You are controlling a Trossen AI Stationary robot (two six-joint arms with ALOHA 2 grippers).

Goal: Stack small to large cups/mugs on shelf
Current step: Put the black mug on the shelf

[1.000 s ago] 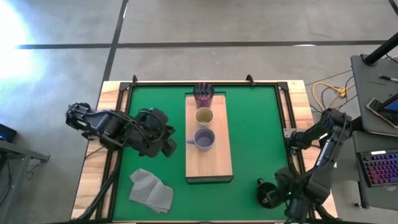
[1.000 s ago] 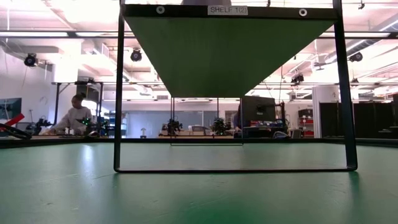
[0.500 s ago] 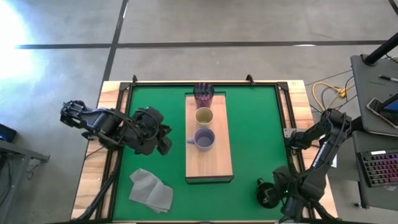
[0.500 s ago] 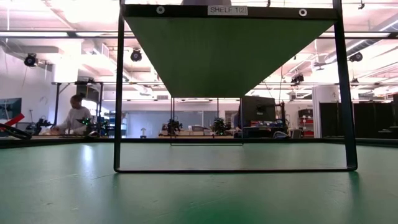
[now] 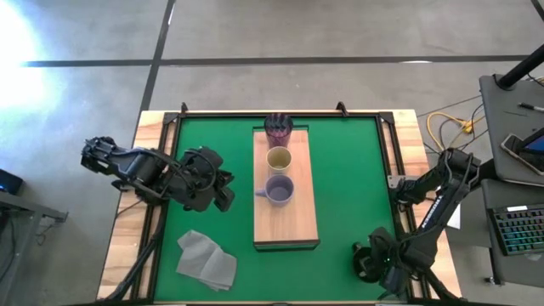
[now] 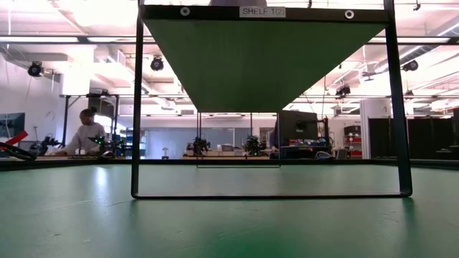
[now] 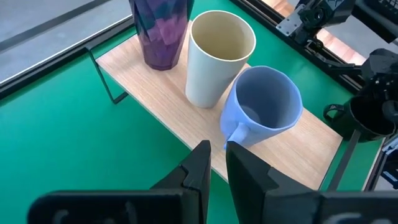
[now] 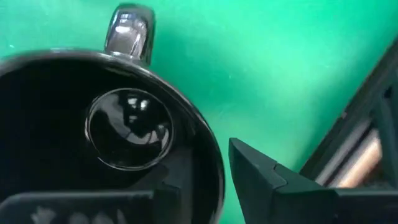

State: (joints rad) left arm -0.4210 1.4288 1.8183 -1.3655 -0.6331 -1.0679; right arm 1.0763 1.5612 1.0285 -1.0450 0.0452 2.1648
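Observation:
The light-wood shelf (image 5: 286,212) stands on legs on the green mat; the low view shows its underside (image 6: 262,64). On it stand, in a row from far to near, the dark purple ribbed tumbler (image 5: 278,130), the cream-yellow cup (image 5: 279,159) and the lavender mug (image 5: 280,190), which also shows in the left wrist view (image 7: 264,109). My left gripper (image 5: 224,194) hangs left of the shelf, empty, with a narrow gap between its fingers (image 7: 217,165). The black mug (image 5: 366,261) stands upright on the mat at the near right. My right gripper (image 8: 214,180) is open astride the mug's rim. My right gripper comes at the black mug from above. One finger is inside it and the other finger (image 8: 264,177) is outside, astride the rim (image 8: 208,155) about a quarter-turn round from the handle (image 8: 129,28). A gap shows beside the outer finger. I cannot tell whether the inner finger touches.
A crumpled grey cloth (image 5: 206,259) lies on the mat at the near left. A black frame (image 5: 399,183) edges the mat. The near end of the shelf (image 5: 286,231) is bare. A person sits far off in the room (image 6: 86,132).
My left gripper has drawn back a little from the shelf toward the table's left edge. My right gripper has come down to the black mug. The cups have stayed where they were.

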